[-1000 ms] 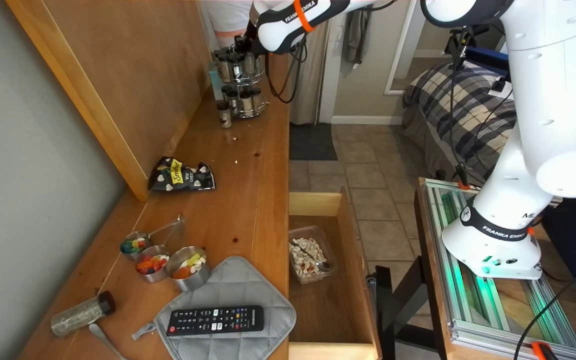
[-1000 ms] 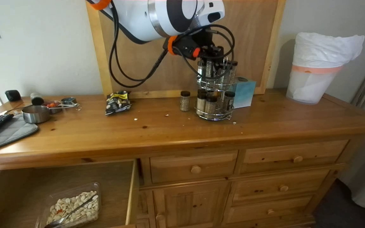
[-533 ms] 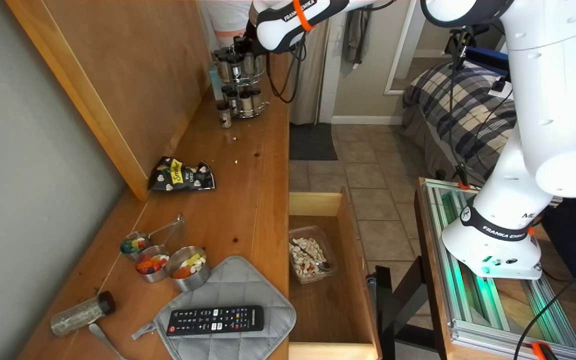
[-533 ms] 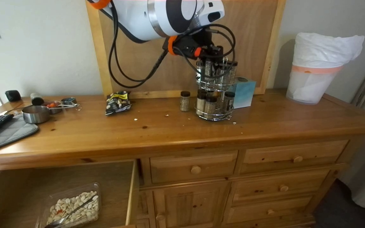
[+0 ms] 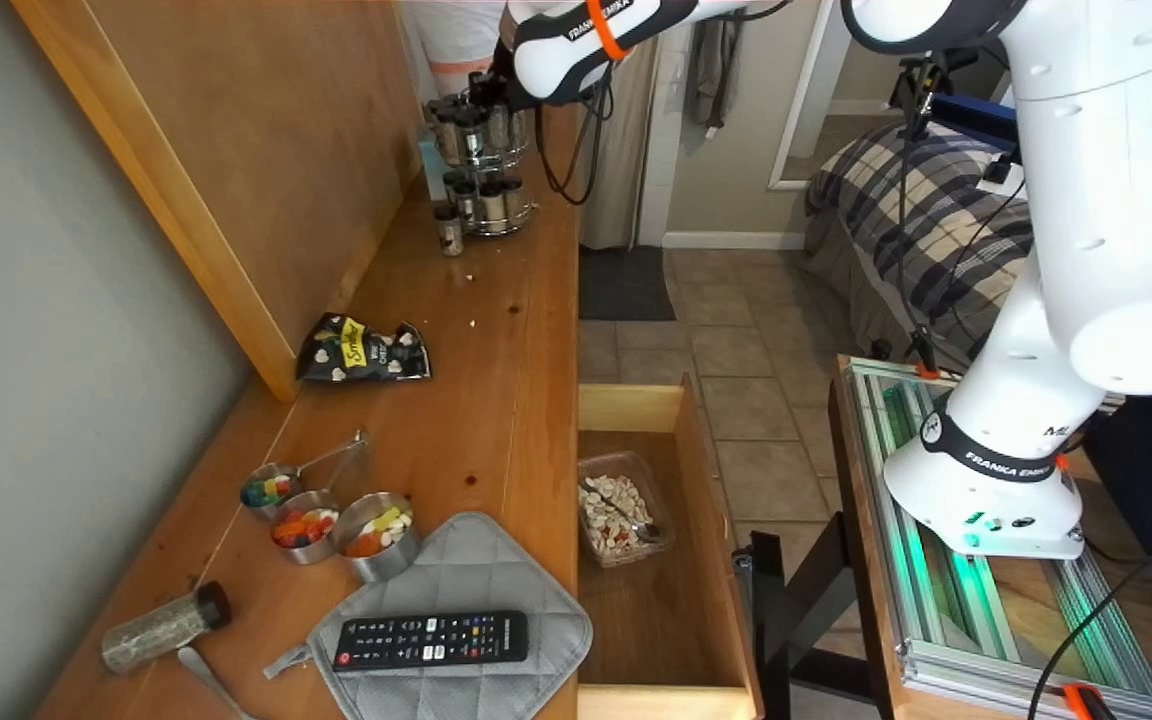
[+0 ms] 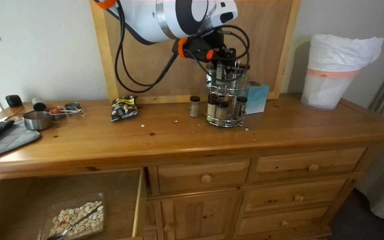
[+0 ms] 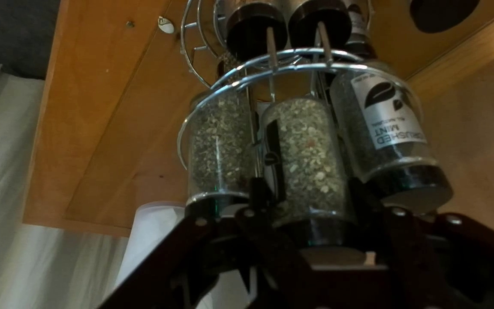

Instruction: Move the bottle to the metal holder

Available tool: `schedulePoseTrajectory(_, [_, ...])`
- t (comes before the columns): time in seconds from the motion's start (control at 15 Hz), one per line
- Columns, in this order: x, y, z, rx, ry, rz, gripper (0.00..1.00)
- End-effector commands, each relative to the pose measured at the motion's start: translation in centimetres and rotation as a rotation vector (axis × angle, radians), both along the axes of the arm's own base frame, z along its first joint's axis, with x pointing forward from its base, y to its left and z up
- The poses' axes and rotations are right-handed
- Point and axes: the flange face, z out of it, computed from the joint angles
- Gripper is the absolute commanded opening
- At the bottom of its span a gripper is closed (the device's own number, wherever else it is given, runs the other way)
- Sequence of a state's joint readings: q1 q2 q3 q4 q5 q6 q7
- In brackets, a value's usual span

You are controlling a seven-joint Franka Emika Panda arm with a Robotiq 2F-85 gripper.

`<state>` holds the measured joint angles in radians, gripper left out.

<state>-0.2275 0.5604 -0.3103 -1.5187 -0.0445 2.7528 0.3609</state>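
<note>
The metal holder (image 6: 224,124) is a two-tier silvery wire rack with several dark-capped spice bottles. It also shows in the wrist view (image 7: 239,80) and in an exterior view (image 5: 499,230). My gripper (image 7: 311,193) is over the upper tier, with its fingers against both sides of a clear bottle of green-brown herbs (image 7: 309,150). The bottle is upright inside the upper ring, between two others. A bottle labelled crushed mint (image 7: 386,116) is beside it. I cannot tell whether the held bottle rests on the tier. Cables and the gripper partly hide the upper tier in an exterior view.
A loose bottle (image 6: 194,106) stands beside the rack, and a light-blue box (image 6: 257,97) is behind it. A white bin (image 6: 332,73) stands farther along. A snack bag (image 5: 361,350), metal cups (image 5: 376,540), a lying bottle (image 5: 161,630) and an open drawer (image 5: 651,620) are away from the arm.
My gripper has shifted very slightly to the right in an exterior view and stays over the upper tier. The other objects have not visibly moved.
</note>
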Motion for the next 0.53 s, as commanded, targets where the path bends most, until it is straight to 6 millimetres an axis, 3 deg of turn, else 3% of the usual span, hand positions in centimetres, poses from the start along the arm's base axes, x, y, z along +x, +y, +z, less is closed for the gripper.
schedulePoseTrajectory(0.0, [-1.08, -0.66, 1.19, 0.021, -0.019, 0.009, 0.24])
schedulePoseTrajectory(0.47, [-1.47, -0.34, 1.92, 0.045, -0.033, 0.027, 0.24])
